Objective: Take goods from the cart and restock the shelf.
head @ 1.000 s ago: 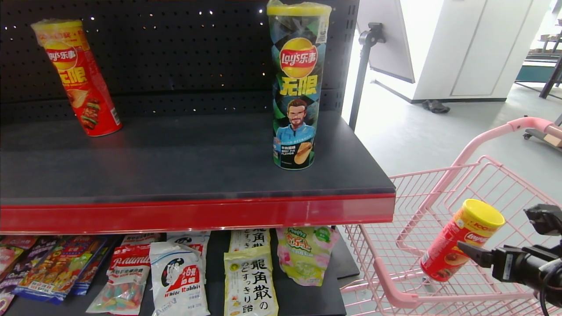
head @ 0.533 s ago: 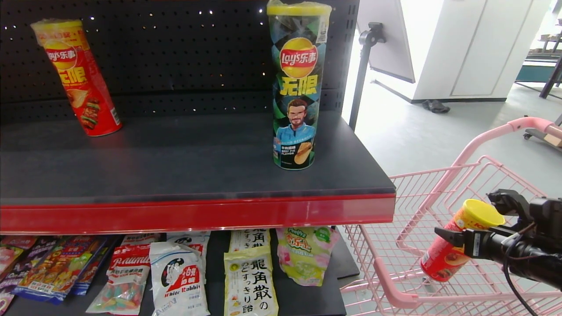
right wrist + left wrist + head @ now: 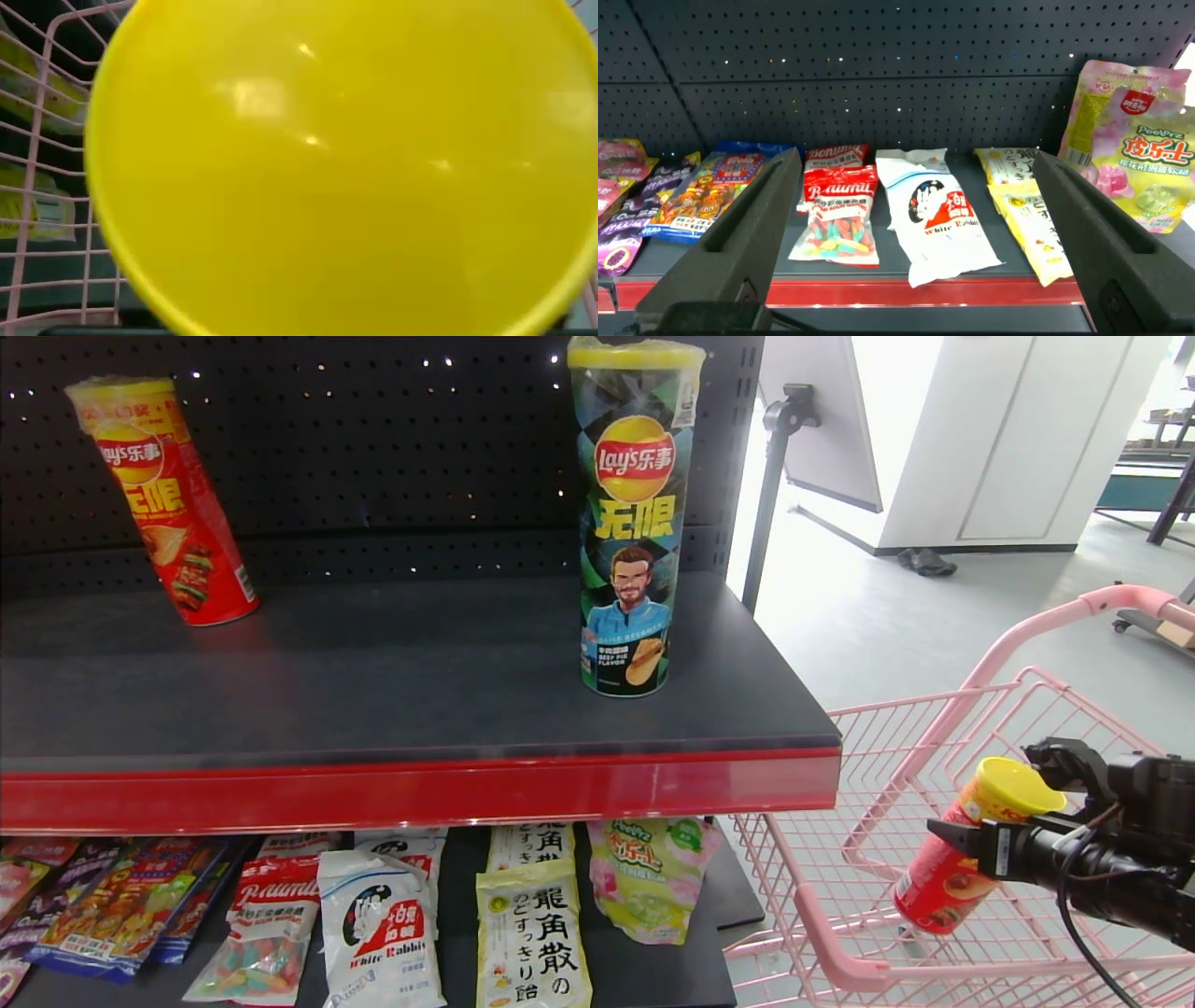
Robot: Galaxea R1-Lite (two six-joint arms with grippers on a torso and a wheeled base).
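A red chips can (image 3: 943, 887) with a yellow lid leans inside the pink wire cart (image 3: 840, 961) at the lower right. My right gripper (image 3: 994, 791) is open, with one finger on each side of the can's top just below the lid. That yellow lid (image 3: 346, 159) sits very close in the right wrist view. On the upper dark shelf (image 3: 373, 709) a tall green-and-black chips can (image 3: 630, 523) stands upright and a red chips can (image 3: 173, 504) leans at the back left. My left gripper (image 3: 915, 161) is open and holds nothing, facing the lower shelf.
Several snack bags (image 3: 532, 924) lie in a row on the lower shelf, among them a white candy bag (image 3: 929, 215). The shelf's red front lip (image 3: 420, 793) juts out above them. A black stand pole (image 3: 766, 495) rises just right of the shelf.
My right gripper has moved left onto the can's top, from beside it to straddling it. The lid has tipped slightly left.
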